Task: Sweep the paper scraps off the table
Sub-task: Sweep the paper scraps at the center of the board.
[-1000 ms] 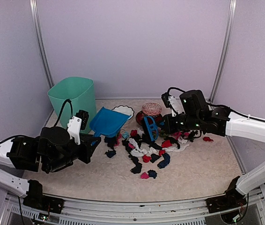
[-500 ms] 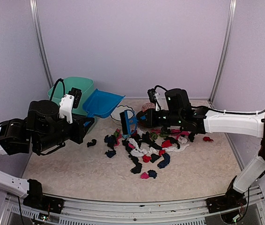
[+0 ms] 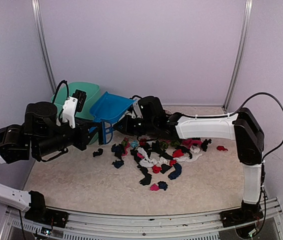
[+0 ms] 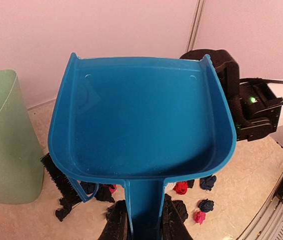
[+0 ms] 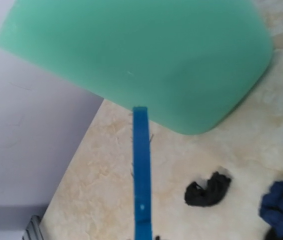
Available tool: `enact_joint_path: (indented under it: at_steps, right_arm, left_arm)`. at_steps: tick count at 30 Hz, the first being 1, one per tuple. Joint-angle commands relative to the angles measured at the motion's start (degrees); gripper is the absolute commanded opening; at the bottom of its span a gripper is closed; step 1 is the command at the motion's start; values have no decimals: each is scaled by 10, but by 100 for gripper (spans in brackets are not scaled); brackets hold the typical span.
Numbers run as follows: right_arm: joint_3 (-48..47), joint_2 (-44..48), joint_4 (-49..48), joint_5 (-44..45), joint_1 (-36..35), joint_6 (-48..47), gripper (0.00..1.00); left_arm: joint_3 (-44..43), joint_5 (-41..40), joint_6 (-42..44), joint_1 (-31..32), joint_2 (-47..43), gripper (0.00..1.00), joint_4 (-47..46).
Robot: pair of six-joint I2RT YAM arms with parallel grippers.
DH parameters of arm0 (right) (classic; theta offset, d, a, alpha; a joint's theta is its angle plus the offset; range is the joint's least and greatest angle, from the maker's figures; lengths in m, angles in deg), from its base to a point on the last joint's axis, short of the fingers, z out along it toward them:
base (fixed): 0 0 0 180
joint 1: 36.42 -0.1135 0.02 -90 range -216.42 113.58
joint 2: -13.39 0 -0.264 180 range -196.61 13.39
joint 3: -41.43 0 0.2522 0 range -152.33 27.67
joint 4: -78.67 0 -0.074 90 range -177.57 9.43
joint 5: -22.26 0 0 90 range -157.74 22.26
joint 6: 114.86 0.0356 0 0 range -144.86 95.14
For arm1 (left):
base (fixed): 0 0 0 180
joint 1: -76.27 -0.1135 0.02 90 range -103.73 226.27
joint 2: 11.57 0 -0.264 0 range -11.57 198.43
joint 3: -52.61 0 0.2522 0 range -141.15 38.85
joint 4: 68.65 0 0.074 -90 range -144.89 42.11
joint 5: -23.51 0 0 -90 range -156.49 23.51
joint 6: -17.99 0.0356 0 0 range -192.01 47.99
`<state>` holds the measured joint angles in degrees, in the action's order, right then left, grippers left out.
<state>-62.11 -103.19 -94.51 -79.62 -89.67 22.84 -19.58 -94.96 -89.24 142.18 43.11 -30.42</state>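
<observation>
No text, label, brand, number or sign can be read in any of the three views.

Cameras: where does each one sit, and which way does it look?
Top external: high behind the arms, looking down on the table; both arms show.
Left wrist: on the left arm, facing along the dustpan; its end effector grips the handle.
Right wrist: on the right arm, facing along the brush toward the green bin; hardly any robot shows.
Shared: all see the bin.
</observation>
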Motion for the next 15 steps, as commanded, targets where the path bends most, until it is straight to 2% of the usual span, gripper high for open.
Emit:
enact_joint_path:
  at_steps: [1,15]
  right_arm:
    - [-65,-60,8,-7,-5,51,0]
    - [-159,-204,-1,-57,-20,185,0]
  left_arm:
    - [-11,11,10,-5,-24,0,-1]
    - [-3,38,-21,-3,-67,0,52]
